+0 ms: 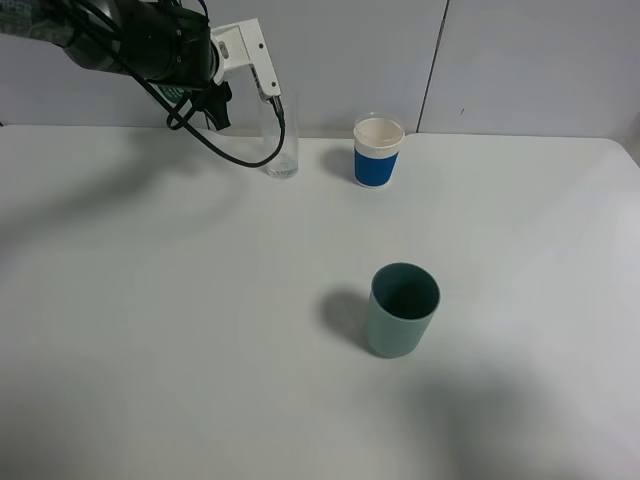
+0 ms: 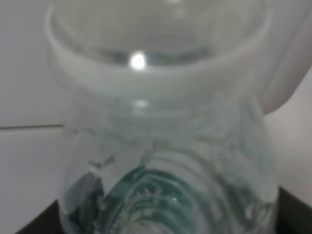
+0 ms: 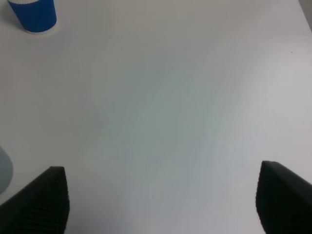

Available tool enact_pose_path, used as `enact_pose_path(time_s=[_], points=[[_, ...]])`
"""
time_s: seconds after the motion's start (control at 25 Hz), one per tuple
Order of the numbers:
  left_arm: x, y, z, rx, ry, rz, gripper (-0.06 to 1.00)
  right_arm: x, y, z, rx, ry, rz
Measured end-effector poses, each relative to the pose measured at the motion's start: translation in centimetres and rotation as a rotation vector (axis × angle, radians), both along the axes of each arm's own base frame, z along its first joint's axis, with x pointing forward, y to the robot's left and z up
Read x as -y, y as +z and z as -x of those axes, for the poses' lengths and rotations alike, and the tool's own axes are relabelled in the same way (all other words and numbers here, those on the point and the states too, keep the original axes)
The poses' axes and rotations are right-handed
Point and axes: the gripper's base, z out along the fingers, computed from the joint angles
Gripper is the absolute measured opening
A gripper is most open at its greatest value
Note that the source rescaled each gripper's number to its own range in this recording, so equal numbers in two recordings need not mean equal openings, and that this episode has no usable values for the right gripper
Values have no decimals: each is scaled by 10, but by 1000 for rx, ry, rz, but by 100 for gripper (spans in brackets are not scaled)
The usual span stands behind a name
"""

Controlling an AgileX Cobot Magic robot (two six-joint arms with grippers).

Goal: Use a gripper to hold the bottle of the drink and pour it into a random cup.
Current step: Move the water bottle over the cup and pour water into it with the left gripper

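My left gripper (image 1: 252, 58), a white jaw piece on the black arm, hangs high at the back left, just above the tall clear glass (image 1: 281, 150). It is shut on the bottle (image 2: 161, 146), which fills the left wrist view: clear plastic, ribbed neck, dark green label, open mouth facing away. In the exterior view the bottle is mostly hidden by the arm. I cannot tell whether liquid is flowing. My right gripper (image 3: 161, 200) is open and empty over bare table, its black fingertips (image 3: 41, 200) wide apart; it is out of the exterior view.
A white paper cup with a blue band (image 1: 378, 152) stands right of the glass and shows in the right wrist view (image 3: 33, 14). A grey-green plastic cup (image 1: 402, 310) stands mid-table. The white table (image 1: 150, 330) ends against a grey wall.
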Motion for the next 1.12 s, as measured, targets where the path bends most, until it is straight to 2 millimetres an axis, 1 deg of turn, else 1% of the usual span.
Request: enact_pose_path(time_s=[0.44, 1.12], points=[[-1, 2, -1, 16, -11, -33, 3, 0, 0, 0, 0, 0, 0], [-6, 7, -2, 61, 5, -136, 3, 0, 0, 0, 0, 0, 0]])
